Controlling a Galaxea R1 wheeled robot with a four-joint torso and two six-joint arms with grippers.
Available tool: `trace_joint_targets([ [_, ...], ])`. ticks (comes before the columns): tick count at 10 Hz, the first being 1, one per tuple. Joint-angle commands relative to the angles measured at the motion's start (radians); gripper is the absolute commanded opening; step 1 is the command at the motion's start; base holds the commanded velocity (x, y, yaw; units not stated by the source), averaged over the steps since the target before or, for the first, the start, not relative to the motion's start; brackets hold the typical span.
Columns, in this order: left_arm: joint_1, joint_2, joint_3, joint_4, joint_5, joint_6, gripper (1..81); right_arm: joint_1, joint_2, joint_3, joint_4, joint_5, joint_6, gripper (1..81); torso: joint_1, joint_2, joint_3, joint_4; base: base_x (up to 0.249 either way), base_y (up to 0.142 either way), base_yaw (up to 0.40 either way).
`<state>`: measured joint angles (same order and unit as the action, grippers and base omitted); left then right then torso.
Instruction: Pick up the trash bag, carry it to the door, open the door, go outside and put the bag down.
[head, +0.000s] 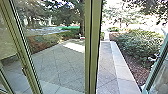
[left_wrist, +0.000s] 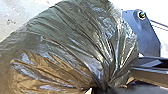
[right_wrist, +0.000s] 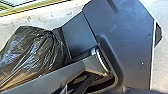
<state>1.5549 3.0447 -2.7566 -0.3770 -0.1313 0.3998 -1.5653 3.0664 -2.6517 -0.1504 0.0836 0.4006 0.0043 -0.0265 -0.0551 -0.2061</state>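
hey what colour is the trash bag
A shiny black; the trash bag shows that best in the right wrist view.

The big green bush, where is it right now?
In the head view, the bush is outside on the right, past the pale edging, with brown ground beside it.

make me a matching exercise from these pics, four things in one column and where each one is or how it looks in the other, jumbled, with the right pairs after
Things:
1. trash bag
2. paving
3. shrubs
4. frame post

Place or look:
A. leafy, to the right of the paving in the head view
B. olive green, upright near the middle of the head view
C. shiny, gathered into folds
D. grey, crossed by slanting lines

Pairs: 1-C, 2-D, 3-A, 4-B
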Motion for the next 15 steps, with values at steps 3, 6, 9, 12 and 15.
trace_joint_targets([
  [3,-0.045,0.0,-0.002,0.035,0.059,0.013,1.0,0.038,0.014,0.01,-0.005,-0.045,-0.005,81.1,0.0,0.0,0.0,0.0,0.0,0.0,0.0],
  [6,-0.046,0.0,-0.002,0.035,0.062,0.013,1.0,0.041,0.014,0.01,-0.009,-0.047,-0.003,81.1,0.0,0.0,0.0,0.0,0.0,0.0,-0.04],
  [9,-0.046,0.0,-0.002,0.035,0.062,0.013,1.0,0.038,0.014,0.009,-0.009,-0.045,-0.005,81.1,0.0,0.0,0.0,0.0,0.0,0.0,-0.172],
  [12,-0.046,0.0,-0.002,0.033,0.062,0.013,1.0,0.038,0.013,0.007,-0.009,-0.045,-0.005,81.1,0.0,0.0,0.0,0.0,0.0,0.0,-0.184],
  [15,-0.046,-0.001,-0.002,0.033,0.062,0.013,1.0,0.037,0.014,0.004,-0.006,-0.045,-0.005,81.1,0.0,0.0,0.0,0.0,0.0,0.0,-0.189],
])
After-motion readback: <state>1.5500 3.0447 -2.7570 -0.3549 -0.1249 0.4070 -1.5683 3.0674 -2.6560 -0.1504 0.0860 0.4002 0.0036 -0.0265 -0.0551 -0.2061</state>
